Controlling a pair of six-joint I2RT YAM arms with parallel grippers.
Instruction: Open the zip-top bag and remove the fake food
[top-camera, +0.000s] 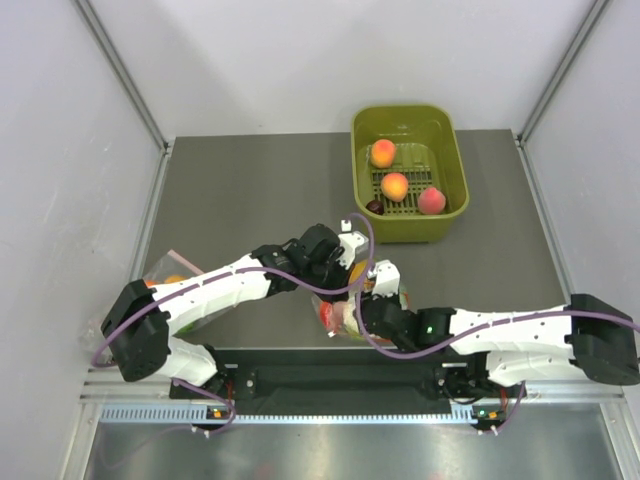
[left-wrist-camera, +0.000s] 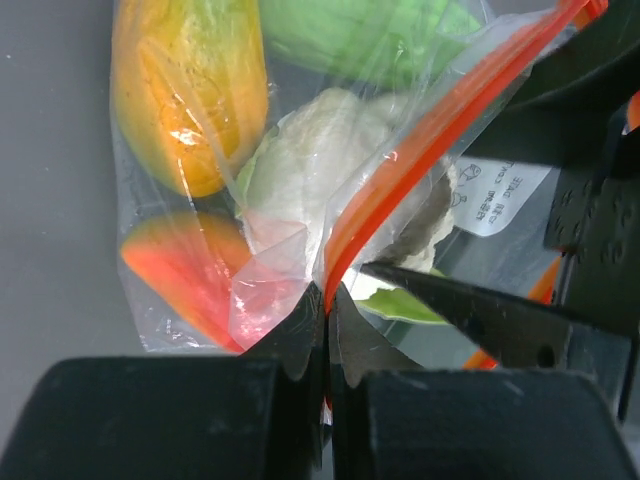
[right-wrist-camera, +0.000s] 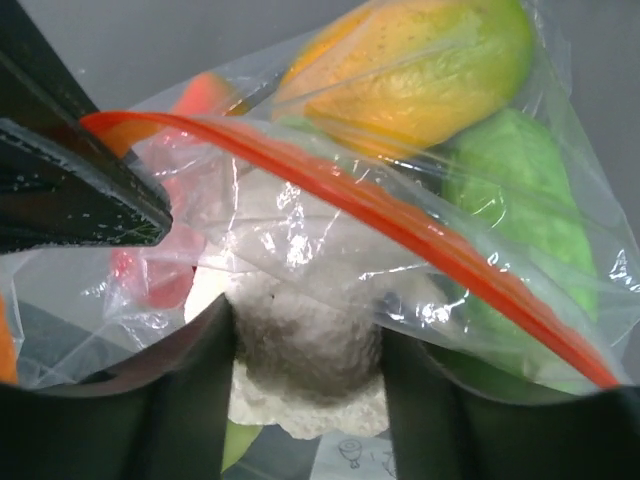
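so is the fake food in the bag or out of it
in: the yellow-orange piece, green piece, red piece and cauliflower all sit behind the clear plastic of the zip-top bag

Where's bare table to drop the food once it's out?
Free: far-left table, between the left wall and green basket; also the patch between that basket and the right arm. Crowded: near centre, where left gripper and right gripper meet at the zip-top bag; a second bag sits near left.
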